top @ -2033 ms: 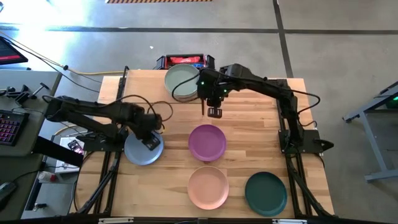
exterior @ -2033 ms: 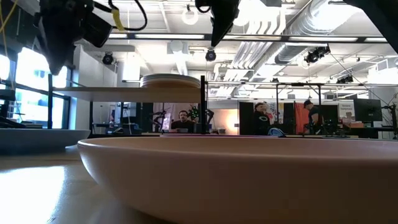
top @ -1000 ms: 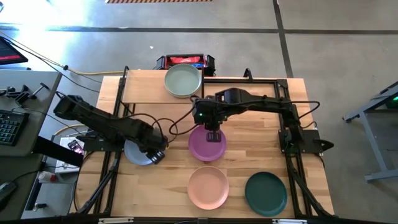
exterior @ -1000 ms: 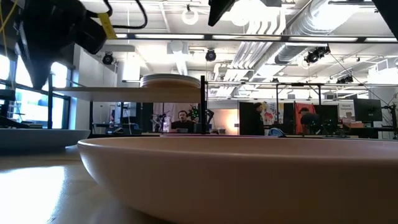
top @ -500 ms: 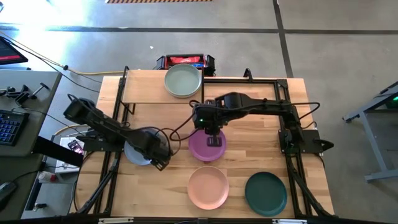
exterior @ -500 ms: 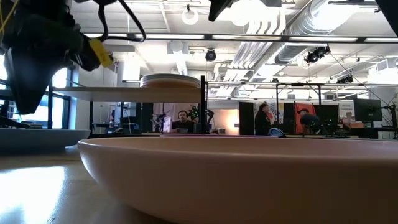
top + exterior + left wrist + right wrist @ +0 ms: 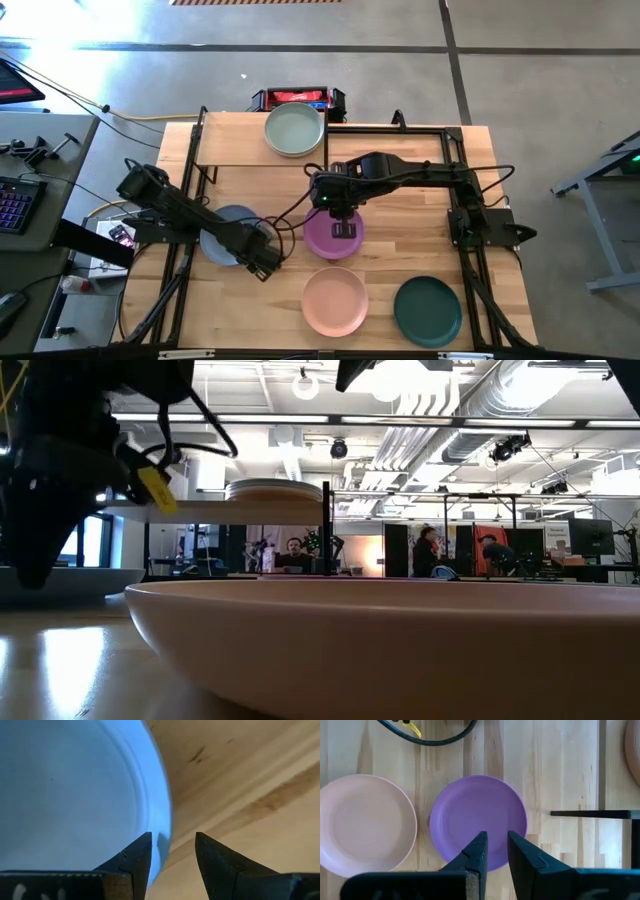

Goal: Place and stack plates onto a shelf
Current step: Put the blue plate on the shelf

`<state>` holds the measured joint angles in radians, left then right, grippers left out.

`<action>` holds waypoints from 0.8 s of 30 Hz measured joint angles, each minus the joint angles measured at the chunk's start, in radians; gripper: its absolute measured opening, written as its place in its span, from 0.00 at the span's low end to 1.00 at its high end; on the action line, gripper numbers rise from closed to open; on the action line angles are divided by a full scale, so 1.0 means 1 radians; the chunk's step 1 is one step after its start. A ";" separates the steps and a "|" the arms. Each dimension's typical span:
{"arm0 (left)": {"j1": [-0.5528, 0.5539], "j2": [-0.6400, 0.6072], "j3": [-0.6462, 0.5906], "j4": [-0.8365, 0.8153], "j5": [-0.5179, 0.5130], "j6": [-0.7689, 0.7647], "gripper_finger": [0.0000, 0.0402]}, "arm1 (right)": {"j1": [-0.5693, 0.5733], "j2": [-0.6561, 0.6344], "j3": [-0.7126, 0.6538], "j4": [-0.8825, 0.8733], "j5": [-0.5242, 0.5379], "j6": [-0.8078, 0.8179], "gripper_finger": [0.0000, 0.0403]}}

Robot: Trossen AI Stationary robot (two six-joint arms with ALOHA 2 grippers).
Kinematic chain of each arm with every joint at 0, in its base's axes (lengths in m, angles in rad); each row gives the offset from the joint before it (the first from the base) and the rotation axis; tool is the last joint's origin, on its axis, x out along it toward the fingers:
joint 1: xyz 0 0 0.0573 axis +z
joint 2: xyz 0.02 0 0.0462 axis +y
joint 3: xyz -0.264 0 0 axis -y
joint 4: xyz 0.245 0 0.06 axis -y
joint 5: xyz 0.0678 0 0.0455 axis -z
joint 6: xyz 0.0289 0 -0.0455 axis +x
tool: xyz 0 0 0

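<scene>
The blue plate (image 7: pixel 225 238) lies flat on the table's left part. My left gripper (image 7: pixel 266 264) is open at its right near rim; in the left wrist view (image 7: pixel 172 845) one finger is over the plate's inside and the other over bare wood. The purple plate (image 7: pixel 333 232) lies flat at the table's middle. My right gripper (image 7: pixel 496 842) hovers above it, pointing down, its fingers open by a narrow gap. A stack topped by a sage green plate (image 7: pixel 294 130) rests on the shelf (image 7: pixel 225 140) at the far left. My left gripper comes at the blue plate from above, pointing almost straight down, with its fingers on either side of the rim (image 7: pixel 164 827) at the plate's right near side. I cannot tell whether the fingers touch the rim. The plate lies flat on the table.
A pink plate (image 7: pixel 335 300) and a dark teal plate (image 7: pixel 427 310) lie near the table's near edge; the pink one fills the low view (image 7: pixel 400 650). A black shelf leg (image 7: pixel 590 813) stands beside the purple plate. People show in the room behind.
My left gripper has moved from over the blue plate toward the near edge and the right, and has come down to the plate's right near rim. My right gripper has left the shelf, moved toward the near edge and settled over the purple plate. No plate has moved.
</scene>
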<state>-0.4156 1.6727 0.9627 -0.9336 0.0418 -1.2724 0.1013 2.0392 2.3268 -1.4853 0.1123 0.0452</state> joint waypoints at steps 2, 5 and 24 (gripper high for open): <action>0.000 0.015 0.000 -0.001 -0.003 0.001 0.34 | 0.000 0.000 0.000 0.000 0.000 0.000 0.13; 0.000 0.027 0.000 -0.001 -0.009 0.010 0.33 | 0.000 0.000 0.000 0.000 0.000 0.003 0.13; -0.008 0.030 0.046 -0.067 0.029 0.215 0.02 | 0.019 0.000 0.000 -0.053 -0.004 0.007 0.13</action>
<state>-0.4235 1.7024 1.0091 -1.0010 0.0708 -1.0578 0.1207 2.0392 2.3268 -1.5381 0.1085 0.0525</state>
